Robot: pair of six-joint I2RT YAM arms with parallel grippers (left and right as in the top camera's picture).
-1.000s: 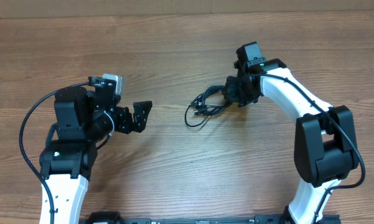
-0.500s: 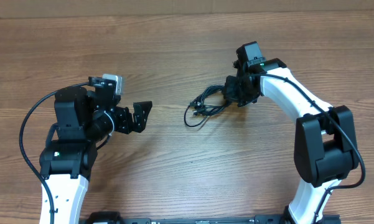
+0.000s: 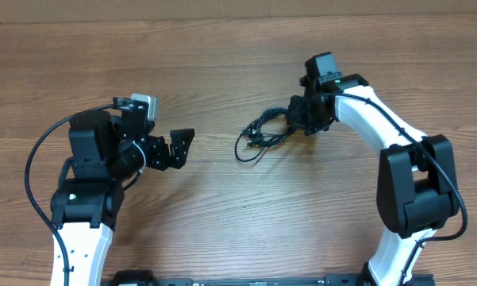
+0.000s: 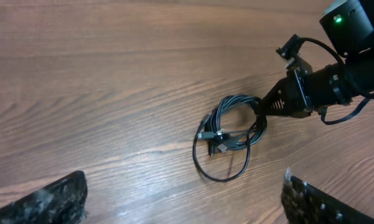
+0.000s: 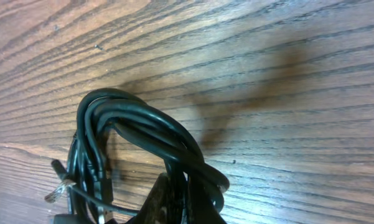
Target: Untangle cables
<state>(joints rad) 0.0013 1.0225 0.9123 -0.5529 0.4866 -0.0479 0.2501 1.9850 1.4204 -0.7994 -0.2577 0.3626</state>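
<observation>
Nearest the front edge, on the left half of the tabletop [image 3: 222, 230]: left gripper [image 3: 178, 149], spread wide and holding nothing, aimed rightward at the cables [image 3: 260, 133]. Probably waiting open in order to take a free loop once the bundle is steadied or lifted further.

Further in, about mid-tabletop and slightly right of centre: cables held partly up off the table as one small knotted coil, with one loose loop sagging toward the front edge and the plug ends tucked in the middle.

Beyond, touching the coil's right end: right gripper [image 3: 295, 119], closed tight, seemingly pinched on a strand there, likely to anchor that end for pulling apart.

Hard to settle:
- Actual pinch point cut off at the bottom of the right wrist view.
- Number of cords and their crossings not countable.
- Pale wisp [image 5: 57, 191] beside the coil, tie or fray, not identifiable.
- Left fingertips only slivers in the corners of the left wrist view.
</observation>
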